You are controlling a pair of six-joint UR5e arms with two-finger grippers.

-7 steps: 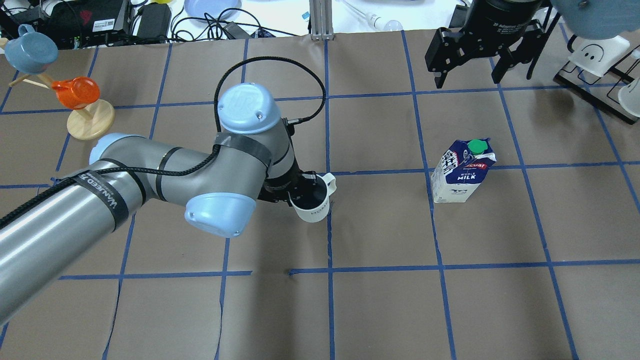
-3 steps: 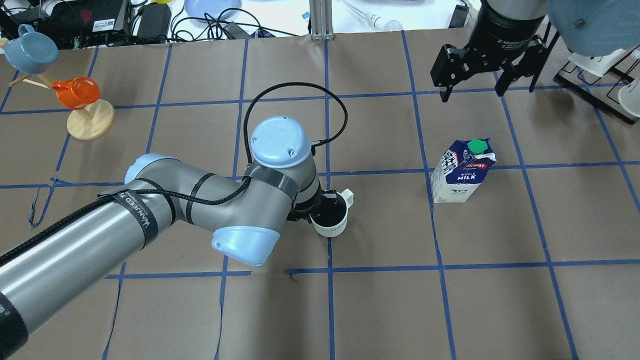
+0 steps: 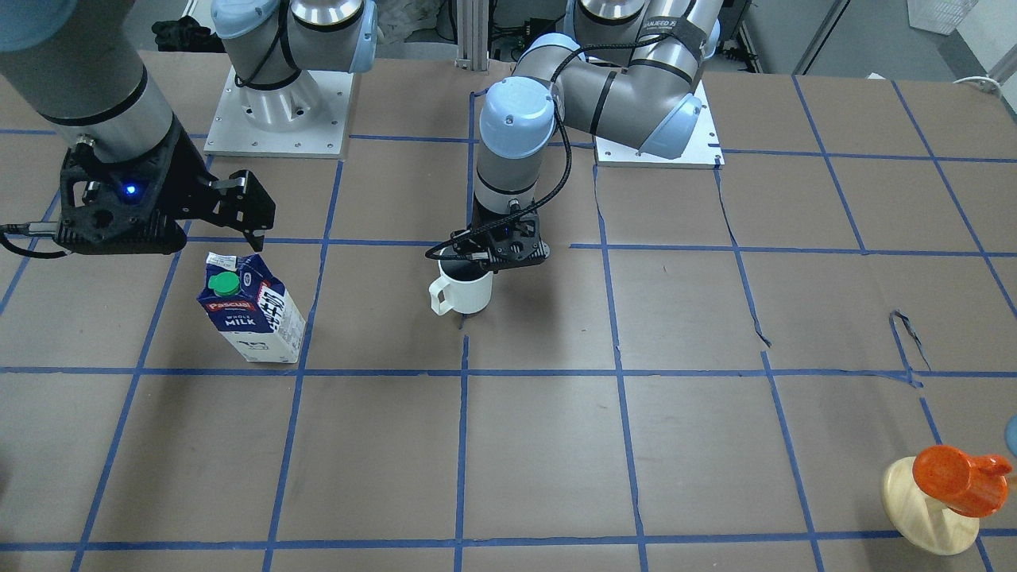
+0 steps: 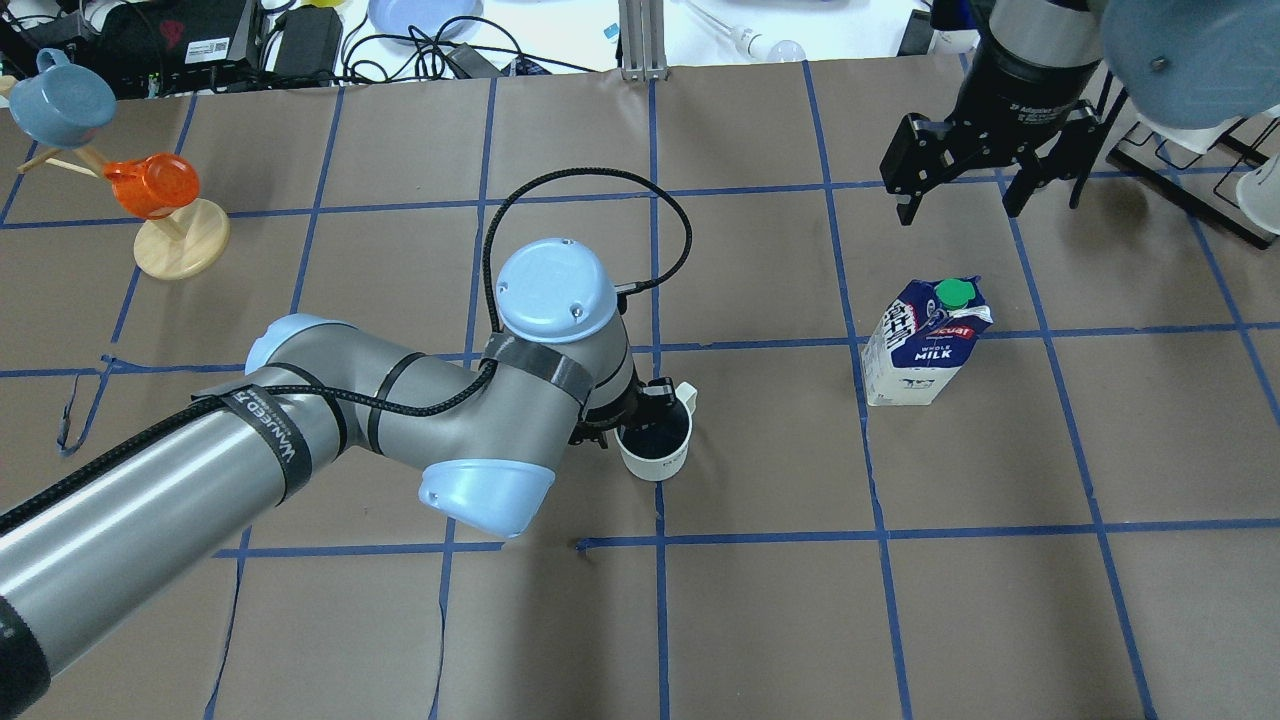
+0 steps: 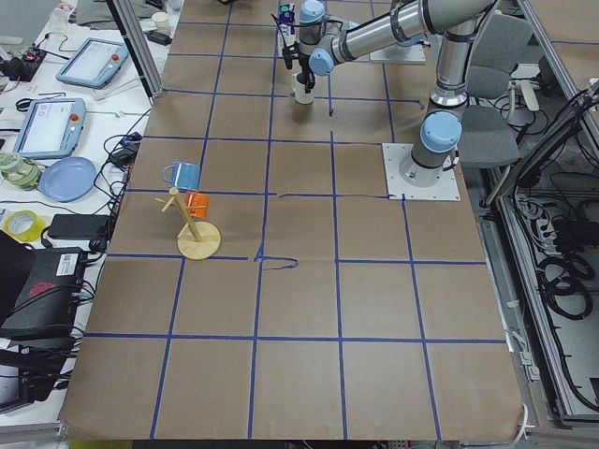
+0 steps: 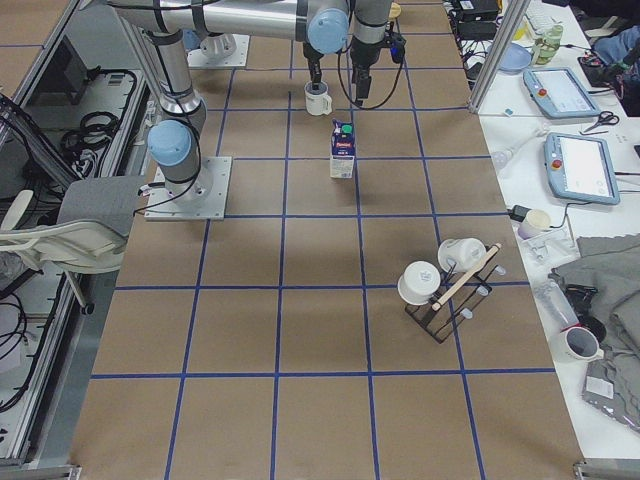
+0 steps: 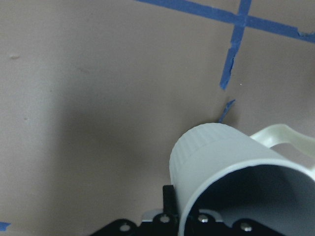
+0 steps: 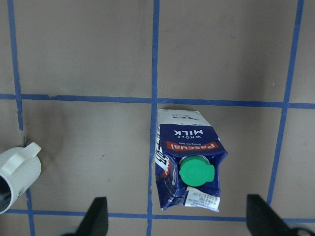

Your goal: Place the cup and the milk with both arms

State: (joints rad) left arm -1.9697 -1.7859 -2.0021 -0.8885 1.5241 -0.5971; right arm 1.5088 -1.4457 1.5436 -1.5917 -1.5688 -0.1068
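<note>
Right wrist-mounted view: the milk (image 8: 189,162) waits under the spread fingers of the right pincer (image 8: 179,219)

The right pincer has its two fingers spread wide apart and holds nothing. It hangs above the milk. The carton stands up tall below it, a little in front of the gap between the fingers. The green cap (image 8: 196,173) points up at the pincer. I think the pincer must go almost straight down, so that one finger lands on each side of the carton. The right arm is much nearer to the milk than the left arm.

The left pincer (image 3: 485,262) is opening and has let go of the rim of the cup (image 3: 463,292). The cup is right below it, low at the table (image 3: 715,318). I cannot tell if the cup touches the table.
</note>
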